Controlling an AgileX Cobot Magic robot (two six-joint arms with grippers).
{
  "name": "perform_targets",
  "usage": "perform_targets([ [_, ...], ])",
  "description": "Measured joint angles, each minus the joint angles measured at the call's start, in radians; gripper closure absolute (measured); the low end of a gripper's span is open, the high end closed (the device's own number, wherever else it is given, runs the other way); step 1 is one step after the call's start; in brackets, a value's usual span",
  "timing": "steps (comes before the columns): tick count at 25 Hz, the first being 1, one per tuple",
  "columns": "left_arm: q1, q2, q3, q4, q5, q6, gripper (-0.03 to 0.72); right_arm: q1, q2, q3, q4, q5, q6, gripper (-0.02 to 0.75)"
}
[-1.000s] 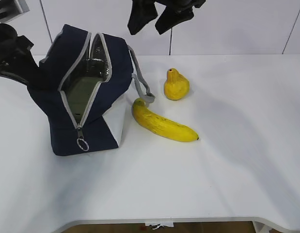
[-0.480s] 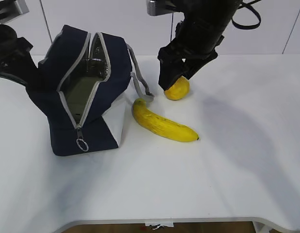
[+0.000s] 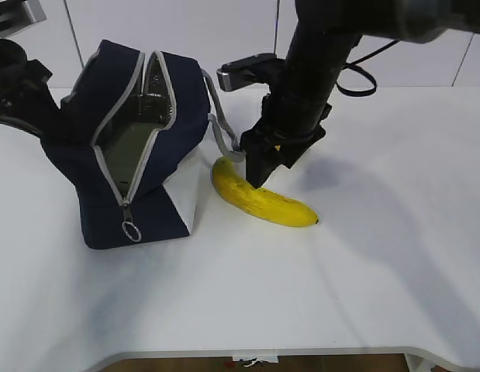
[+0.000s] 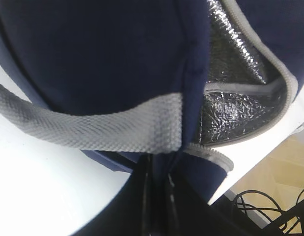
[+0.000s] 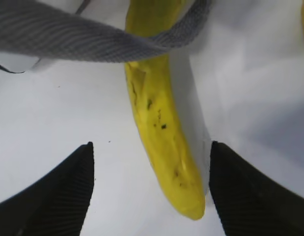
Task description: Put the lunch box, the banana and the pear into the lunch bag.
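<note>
The navy lunch bag (image 3: 171,101) stands at the left, tilted, with its zipper open. A pale green-grey surface inside it (image 3: 131,147) looks like the lunch box lid. My left gripper (image 4: 159,196) is shut on the bag's fabric rim (image 4: 93,59), beside a grey handle. The banana (image 3: 264,204) lies on the table to the right of the bag. My right gripper (image 3: 263,169) hangs open just above it. In the right wrist view the banana (image 5: 156,113) lies between the two fingers, untouched, with a grey handle (image 5: 93,39) across its far end. The right arm hides the pear.
The white table (image 3: 356,294) carries the bag and the fruit. Its front edge (image 3: 302,353) runs close along the bottom of the exterior view. The bag's ring pull (image 3: 132,230) hangs at the near end of the zipper. A white wall stands behind the table.
My right arm has come down from the top of the view, past the pear, to just over the banana, jaws still open. The left gripper and the bag have stayed put.
</note>
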Motion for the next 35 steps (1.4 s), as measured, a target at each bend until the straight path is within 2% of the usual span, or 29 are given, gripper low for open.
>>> perform_targets([
  [11,0.000,0.000,0.000,0.002,0.000,0.000,0.694,0.001,0.097,0.000,-0.010,-0.115,-0.018,0.176],
  [35,0.000,0.000,0.000,0.002,0.000,0.000,0.694,0.001,0.147,0.000,-0.010,-0.122,-0.024,0.188],
])
